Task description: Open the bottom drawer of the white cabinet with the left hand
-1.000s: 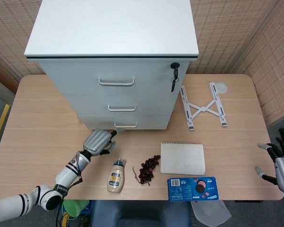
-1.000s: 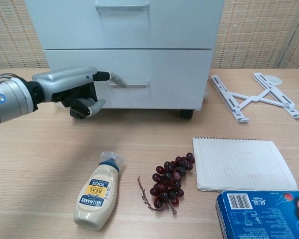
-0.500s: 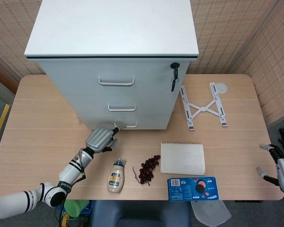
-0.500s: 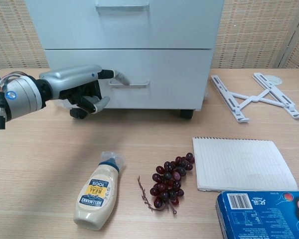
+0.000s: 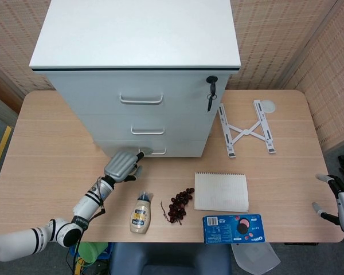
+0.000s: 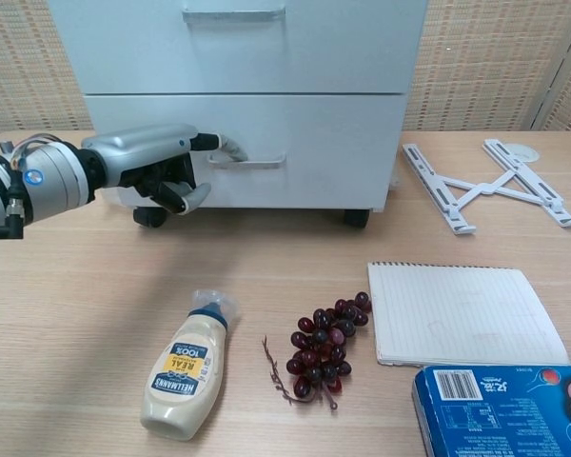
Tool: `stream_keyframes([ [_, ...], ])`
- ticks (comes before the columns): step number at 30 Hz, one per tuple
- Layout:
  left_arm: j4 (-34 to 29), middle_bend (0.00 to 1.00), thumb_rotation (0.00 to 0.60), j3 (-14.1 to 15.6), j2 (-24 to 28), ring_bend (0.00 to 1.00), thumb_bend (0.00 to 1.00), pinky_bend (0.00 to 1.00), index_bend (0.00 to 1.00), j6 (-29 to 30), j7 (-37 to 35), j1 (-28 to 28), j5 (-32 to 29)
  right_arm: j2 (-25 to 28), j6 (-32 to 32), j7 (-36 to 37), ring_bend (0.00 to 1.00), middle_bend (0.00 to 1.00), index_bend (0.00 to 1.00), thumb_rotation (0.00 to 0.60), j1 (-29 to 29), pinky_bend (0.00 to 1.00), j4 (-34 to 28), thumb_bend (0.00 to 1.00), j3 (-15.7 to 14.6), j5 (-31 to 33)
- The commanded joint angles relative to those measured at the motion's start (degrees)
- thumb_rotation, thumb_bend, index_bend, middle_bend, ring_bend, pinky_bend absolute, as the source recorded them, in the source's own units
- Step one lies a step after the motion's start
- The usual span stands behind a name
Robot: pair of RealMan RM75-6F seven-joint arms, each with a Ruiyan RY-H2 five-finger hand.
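left hand [image 6: 162, 167] reaches level at the bottom drawer [image 6: 257, 148] of the white cabinet [image 5: 137, 74], one fingertip touching the handle's left end, other fingers curled under, holding nothing. drawer sits flush. right hand [image 5: 341, 197] spread wide at the table's edge.

One cabinet [image 5: 139, 51] — three drawers [image 5: 142, 100], one mayonnaise bottle [image 6: 184, 370], one notebook [image 6: 462, 313].

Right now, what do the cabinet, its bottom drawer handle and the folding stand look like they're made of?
Cabinet: seemingly painted metal or laminate; flat, matte, white-grey faces. Bottom drawer handle: probably metal, a thin bar with a silvery sheen. Folding stand: pale flat bars, coated metal or plastic; can't tell which.
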Motion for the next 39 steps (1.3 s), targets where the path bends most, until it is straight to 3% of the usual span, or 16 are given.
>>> stream_keyframes([
  [1, -0.78, 0.98, 0.6, 0.29, 0.35, 1.0, 0.59, 1.0, 0.16, 0.54, 0.36, 0.09, 0.15, 0.19, 0.23, -0.07, 0.16, 0.29, 0.26, 0.6, 0.03, 0.17, 0.03, 0.15, 0.23, -0.04],
  [39, -11.3, 0.98, 0.6, 4.92, 4.33, 1.0, 0.59, 1.0, 0.17, 6.36, 7.32, 3.74, -0.9, -0.36, 0.14, -0.47, 0.16, 0.29, 0.26, 0.6, -0.44, 0.17, 0.01, 0.15, -0.31, -0.36],
])
